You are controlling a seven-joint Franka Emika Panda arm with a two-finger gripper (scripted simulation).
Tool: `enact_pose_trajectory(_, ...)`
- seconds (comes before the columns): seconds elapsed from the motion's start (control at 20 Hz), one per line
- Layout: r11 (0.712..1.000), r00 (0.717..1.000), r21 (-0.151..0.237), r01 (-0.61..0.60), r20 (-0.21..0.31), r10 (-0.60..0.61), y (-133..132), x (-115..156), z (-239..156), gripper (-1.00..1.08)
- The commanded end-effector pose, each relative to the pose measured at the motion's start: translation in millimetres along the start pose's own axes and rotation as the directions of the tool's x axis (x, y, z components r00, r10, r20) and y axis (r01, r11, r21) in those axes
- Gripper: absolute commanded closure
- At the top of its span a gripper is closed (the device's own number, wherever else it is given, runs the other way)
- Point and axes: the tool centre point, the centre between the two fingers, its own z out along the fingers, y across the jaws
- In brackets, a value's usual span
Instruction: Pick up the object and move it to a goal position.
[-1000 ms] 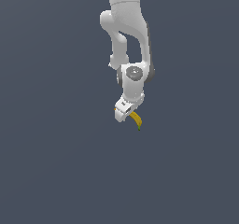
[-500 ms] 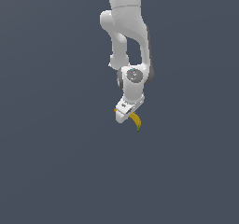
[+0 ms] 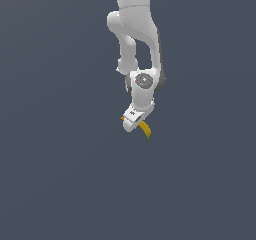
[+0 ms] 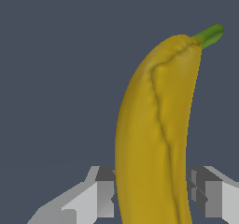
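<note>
One white arm (image 3: 135, 29) reaches down over a uniform dark grey surface (image 3: 50, 134), ending in a white gripper (image 3: 133, 123). The gripper is clenched around the banana (image 3: 145, 130), which is the only loose object in the scene. In the exterior view, the banana's yellow body curves out from beneath the gripper toward that view's right, its dark greenish tip (image 3: 148, 139) pointing away from the gripper. In the wrist view, the banana (image 4: 156, 134) fills the space between the two fingers (image 4: 100, 195), one pressed against each flank, and its green tip (image 4: 210, 35) lies at the end farthest from the gripper (image 4: 154, 197). Whether the banana touches the grey surface cannot be told.
</note>
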Motion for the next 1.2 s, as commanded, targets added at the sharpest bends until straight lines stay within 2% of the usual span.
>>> enact_pose_trajectory(0.0,1.000,1.000,-0.002,-0.001,-0.001,0.001,4,0,-5,1.08)
enact_pose_trajectory(0.45,1.000,1.000,-0.001,-0.001,-0.002,0.001,39,-7,-47,1.08)
enact_pose_trajectory(1.15,1.000,1.000,0.000,-0.003,-0.002,0.003,134,-23,-160,1.08)
